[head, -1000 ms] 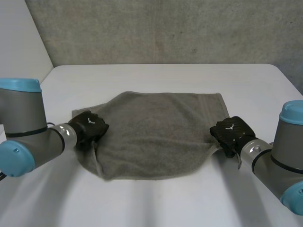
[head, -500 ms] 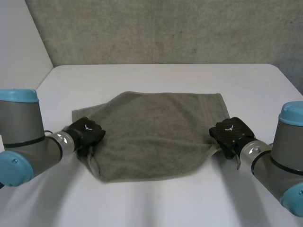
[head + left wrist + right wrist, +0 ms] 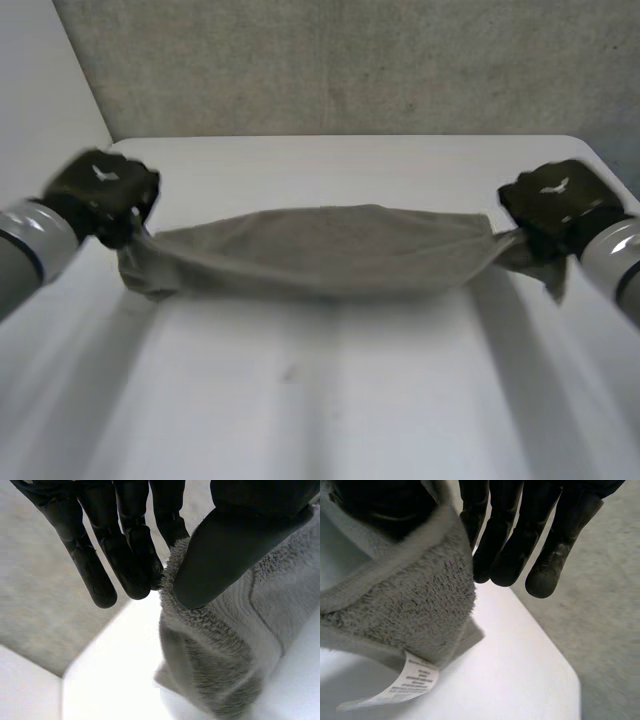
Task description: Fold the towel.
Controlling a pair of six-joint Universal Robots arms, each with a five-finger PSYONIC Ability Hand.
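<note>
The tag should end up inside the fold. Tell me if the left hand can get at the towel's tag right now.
Probably not: the left hand pinches the towel at its opposite end, and the tag hangs by the right hand.

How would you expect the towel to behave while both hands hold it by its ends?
Probably floppy: the towel hangs in folds between the left hand and right hand. Likely not slippery: its pile looks fuzzy at the fingers.

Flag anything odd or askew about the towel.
Nothing damaged. The towel hangs stretched between the left robot hand and right robot hand; its left end bunches, and a care label dangles at the right end.
</note>
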